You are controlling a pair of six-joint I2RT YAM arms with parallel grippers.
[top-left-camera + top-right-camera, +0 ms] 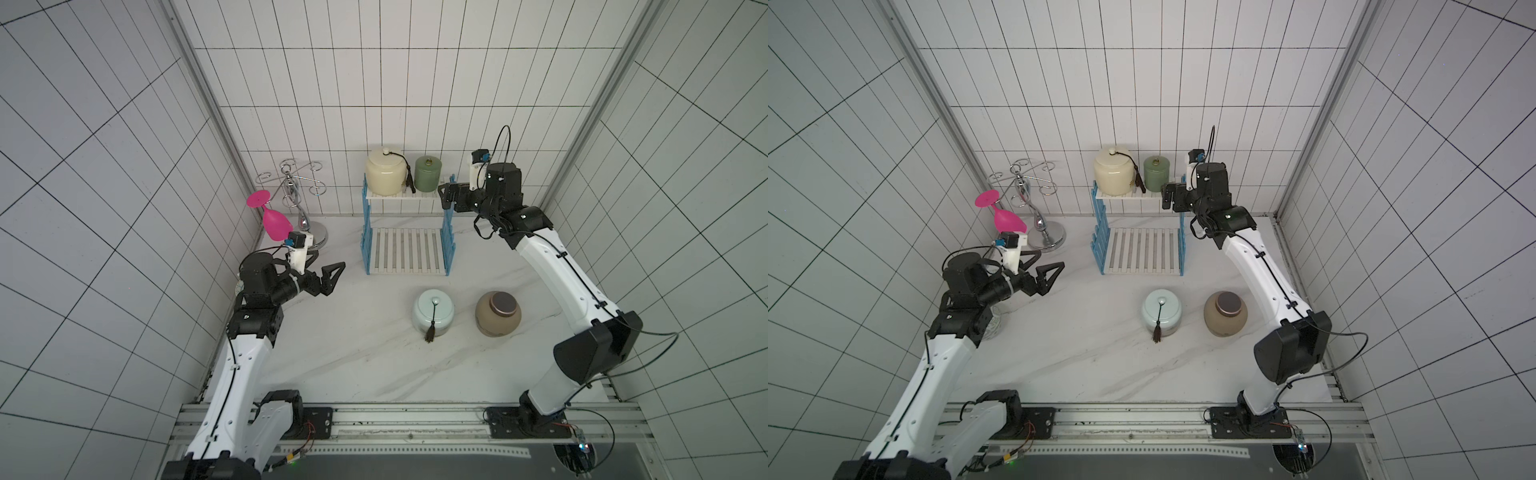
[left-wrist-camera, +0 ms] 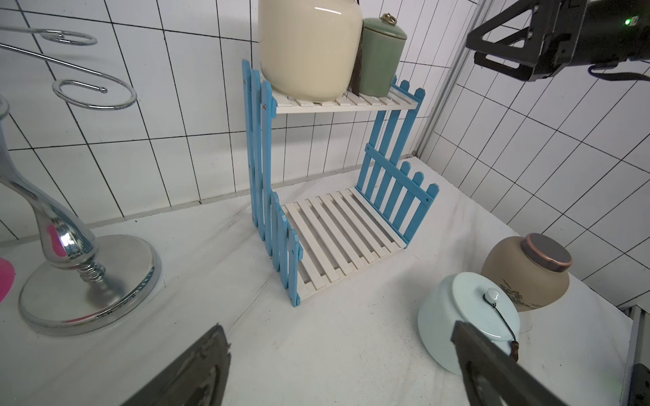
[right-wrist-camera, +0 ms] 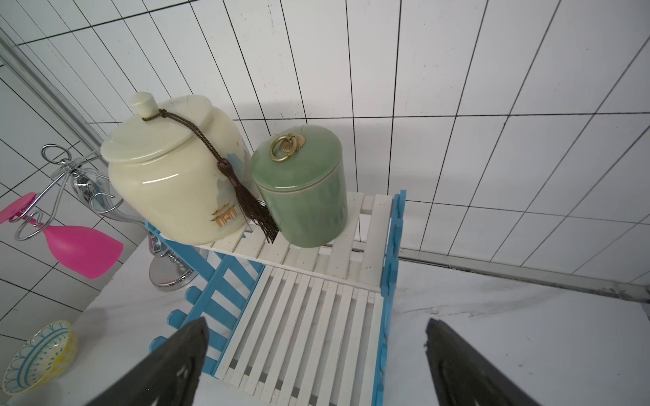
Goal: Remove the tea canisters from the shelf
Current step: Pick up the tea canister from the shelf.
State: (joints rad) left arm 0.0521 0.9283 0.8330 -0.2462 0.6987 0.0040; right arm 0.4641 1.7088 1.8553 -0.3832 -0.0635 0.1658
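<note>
At the far left a pink goblet [image 1: 276, 226] hangs upside down and tilted from a wire loop of the chrome cup stand [image 1: 297, 195], which stands on the white marbled tabletop [image 1: 353, 353] near the back wall. A patterned bowl [image 3: 38, 355] sits in front of the stand, largely hidden under the left arm in both top views. The left gripper [image 1: 328, 268] hovers above the tabletop just in front of the stand, released, its jaws spread wide and pointing toward the shelf [image 1: 405, 249]. The shelf stands against the back wall at the middle, with two white slatted boards between blue picket-fence sides. On its upper board are two of the tea canisters: the large cream canister [image 1: 384, 172] on the left and the small green canister [image 1: 428, 174] close beside it on the right (the cream lid's dark tassel hangs down between them, resting against the green one). The other two canisters are off the shelf, upright on the tabletop in front of it: the pale blue canister [image 1: 433, 311], its tassel trailing over the near side, and to its right, a little apart, the tan canister [image 1: 498, 313] with a brown lid. The right gripper [image 1: 446, 195] is raised at the right end of the upper board, just beside the green canister without touching it, jaws wide apart and aimed at the two canisters there.
</note>
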